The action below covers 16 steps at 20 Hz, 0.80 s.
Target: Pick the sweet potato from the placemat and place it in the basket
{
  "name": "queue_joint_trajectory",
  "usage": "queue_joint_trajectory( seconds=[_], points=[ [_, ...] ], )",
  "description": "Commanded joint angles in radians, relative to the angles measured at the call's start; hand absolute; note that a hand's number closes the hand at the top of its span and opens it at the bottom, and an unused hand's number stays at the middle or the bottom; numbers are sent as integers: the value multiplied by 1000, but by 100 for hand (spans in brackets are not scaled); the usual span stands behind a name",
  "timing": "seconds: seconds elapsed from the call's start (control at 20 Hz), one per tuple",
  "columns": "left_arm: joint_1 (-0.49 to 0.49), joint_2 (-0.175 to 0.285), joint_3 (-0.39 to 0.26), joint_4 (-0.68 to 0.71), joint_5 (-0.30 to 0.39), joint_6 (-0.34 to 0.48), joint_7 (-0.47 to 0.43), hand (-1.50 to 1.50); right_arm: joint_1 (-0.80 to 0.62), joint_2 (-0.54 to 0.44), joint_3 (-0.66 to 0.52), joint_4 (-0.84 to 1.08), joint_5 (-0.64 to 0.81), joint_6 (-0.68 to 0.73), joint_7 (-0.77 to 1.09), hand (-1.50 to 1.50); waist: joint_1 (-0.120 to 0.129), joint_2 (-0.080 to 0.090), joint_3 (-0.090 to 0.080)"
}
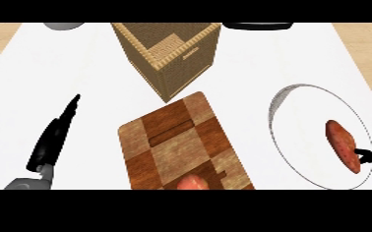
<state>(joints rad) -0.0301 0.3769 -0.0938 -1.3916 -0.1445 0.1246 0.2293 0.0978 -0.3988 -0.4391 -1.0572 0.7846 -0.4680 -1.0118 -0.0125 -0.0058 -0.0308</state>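
Note:
A reddish-brown sweet potato [343, 144] lies on a white round placemat with a dark rim [305, 128] at the right of the counter. A small black part of my right hand [362, 153] shows at the view's right edge, right against the sweet potato's near end. The rest of that hand is out of view. The woven basket [170, 54] stands at the back centre, open at the top and tall. My left hand [52, 136] rests open at the left, fingers straight and pointing away, far from the sweet potato and the basket.
A checkered wooden cutting board [178, 142] lies in the middle, between the placemat and my left hand, with a pinkish-red item [193, 183] at its near edge. A grey object [64, 26] and a black object [258, 25] sit at the counter's far edge.

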Motion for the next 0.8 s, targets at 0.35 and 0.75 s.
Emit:
queue_joint_trajectory(
  seconds=[0.35, 0.75],
  points=[
    [16, -1, 14, -19, 4, -7, 38, 0, -36, 171, 40, -27, 33, -125, 3, 150, 13, 2, 32],
    [-33, -29, -25, 12, -20, -18, 10, 0, -232, 60, 150, -6, 305, 88, 206, 150, 96, 31, 26]
  ],
)
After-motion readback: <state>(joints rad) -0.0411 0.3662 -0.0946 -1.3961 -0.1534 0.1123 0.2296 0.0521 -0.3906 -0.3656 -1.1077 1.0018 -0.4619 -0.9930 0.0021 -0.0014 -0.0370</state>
